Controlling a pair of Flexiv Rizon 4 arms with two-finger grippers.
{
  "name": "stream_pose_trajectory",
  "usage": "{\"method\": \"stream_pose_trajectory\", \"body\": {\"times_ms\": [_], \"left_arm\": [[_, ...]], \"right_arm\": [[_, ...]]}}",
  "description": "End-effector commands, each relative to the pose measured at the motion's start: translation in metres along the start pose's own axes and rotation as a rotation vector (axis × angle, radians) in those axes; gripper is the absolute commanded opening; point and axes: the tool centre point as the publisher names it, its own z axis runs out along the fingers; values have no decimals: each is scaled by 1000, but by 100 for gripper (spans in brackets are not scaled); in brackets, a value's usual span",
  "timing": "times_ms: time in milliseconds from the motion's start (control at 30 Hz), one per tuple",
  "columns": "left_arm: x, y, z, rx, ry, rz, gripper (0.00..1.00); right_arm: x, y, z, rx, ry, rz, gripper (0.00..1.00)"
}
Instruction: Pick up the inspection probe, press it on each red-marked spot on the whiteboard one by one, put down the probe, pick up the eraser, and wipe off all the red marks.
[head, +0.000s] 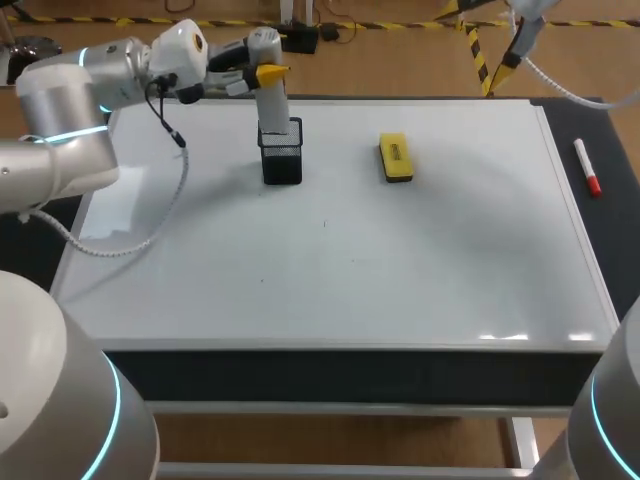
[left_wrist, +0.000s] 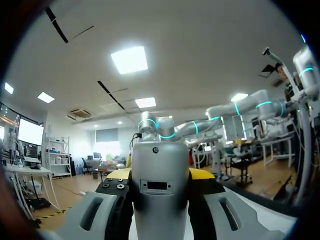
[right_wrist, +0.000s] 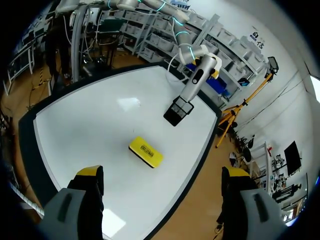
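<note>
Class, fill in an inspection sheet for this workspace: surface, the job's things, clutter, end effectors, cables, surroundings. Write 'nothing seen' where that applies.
Surface: whiteboard lies flat on the dark table; there are a few tiny specks, but no clear red marks can be made out.
Job's things: probe is held upright with its lower end just above the black mesh holder; yellow eraser lies on the board, apart from the holder.
Clutter: red-tipped marker lies on the table beside the board.
End effectors: left end effector is shut on the probe; right end effector is open above the board and holds nothing.
Cables: cable from the left arm hangs over the board's left part.
Surroundings: yellow-and-black tape runs along the floor beyond the table.
</note>
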Motion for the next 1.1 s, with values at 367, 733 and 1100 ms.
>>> {"method": "stream_pose_trajectory", "body": {"times_ms": [367,733,1100], "left_arm": [[-14,30,6,1,88,-49,0],[-10,58,0,-17,71,-68,0],[-8,85,1,-60,47,-82,0]], "right_arm": [[-1,-1,-1,1,6,-1,100],[-1,-1,-1,1,6,-1,100],[-1,-1,-1,1,6,-1,100]]}}
